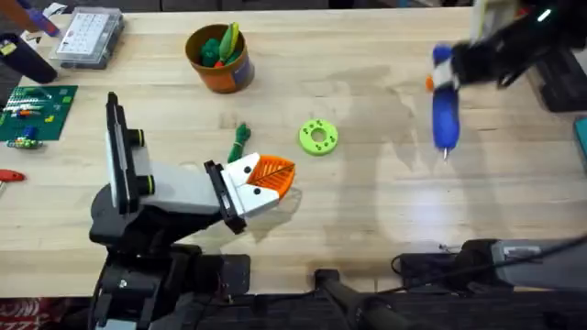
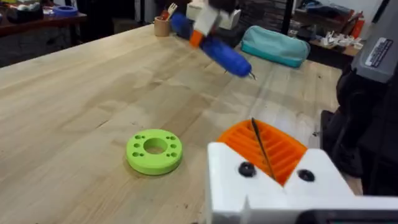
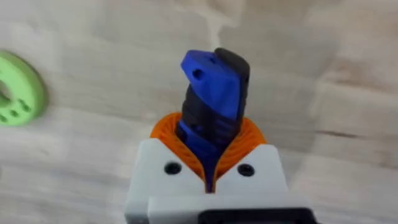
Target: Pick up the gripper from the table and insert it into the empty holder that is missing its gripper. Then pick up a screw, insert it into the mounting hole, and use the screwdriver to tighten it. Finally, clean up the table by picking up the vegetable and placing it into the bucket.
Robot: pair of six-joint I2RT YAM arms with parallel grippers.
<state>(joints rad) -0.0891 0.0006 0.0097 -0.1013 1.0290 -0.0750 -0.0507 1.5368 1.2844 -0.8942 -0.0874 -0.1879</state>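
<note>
My right gripper (image 1: 461, 62) is shut on the upper end of the blue screwdriver (image 1: 445, 115), which hangs above the right side of the table with its silver bit pointing toward the front. In the right wrist view the screwdriver (image 3: 214, 93) sits between the orange pads (image 3: 249, 140). My left gripper (image 1: 273, 174) is shut high over the table's middle, its pads (image 2: 283, 152) pressed together with nothing between them. The dark-green vegetable (image 1: 240, 139) lies just behind it. The orange bucket (image 1: 220, 57) stands at the back and holds green toy pieces. The holder and screw are out of view.
A lime-green ring with holes (image 1: 318, 137) lies right of the vegetable, also seen as the ring (image 2: 154, 150). A clear compartment box (image 1: 89, 37) and a green board (image 1: 32, 115) sit at the far left. A teal pouch (image 2: 277, 45) lies at the right edge.
</note>
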